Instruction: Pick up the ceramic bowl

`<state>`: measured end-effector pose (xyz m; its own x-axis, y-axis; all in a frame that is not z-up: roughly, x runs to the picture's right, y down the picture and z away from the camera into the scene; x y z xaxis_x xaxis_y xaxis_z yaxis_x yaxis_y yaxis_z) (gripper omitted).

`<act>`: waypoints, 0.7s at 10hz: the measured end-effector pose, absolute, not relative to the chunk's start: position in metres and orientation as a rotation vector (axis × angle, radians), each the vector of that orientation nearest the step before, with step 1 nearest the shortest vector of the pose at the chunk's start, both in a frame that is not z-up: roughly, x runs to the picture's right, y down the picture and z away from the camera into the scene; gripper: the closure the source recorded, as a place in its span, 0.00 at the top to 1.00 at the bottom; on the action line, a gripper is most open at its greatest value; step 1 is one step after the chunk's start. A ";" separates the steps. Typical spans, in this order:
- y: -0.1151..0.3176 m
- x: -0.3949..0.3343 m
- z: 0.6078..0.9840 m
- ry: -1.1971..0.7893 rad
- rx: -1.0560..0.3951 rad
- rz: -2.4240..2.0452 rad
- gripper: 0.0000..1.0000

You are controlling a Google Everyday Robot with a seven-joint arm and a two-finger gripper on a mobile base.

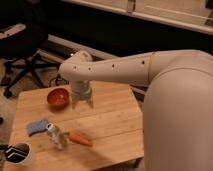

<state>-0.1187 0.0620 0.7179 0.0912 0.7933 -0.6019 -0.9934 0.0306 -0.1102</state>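
The ceramic bowl [58, 97] is small, round, glossy red-orange, and sits upright on the wooden table [110, 122] near its far left part. My gripper [82, 105] hangs from the white arm just right of the bowl, pointing down above the table, a short gap from the bowl's rim. Nothing shows between its fingers.
An orange carrot [80, 139] lies near the table's front. A small clear bottle [55, 135] stands beside it, with a blue sponge [37, 126] to its left. A white mug with a dark inside [18, 153] is at the front left corner. An office chair [25, 55] stands behind the table.
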 end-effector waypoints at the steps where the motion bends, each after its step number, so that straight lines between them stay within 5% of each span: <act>1: 0.038 -0.121 0.729 0.389 -0.565 1.454 0.65; 7: -0.018 -0.153 0.801 0.399 -0.525 1.464 0.65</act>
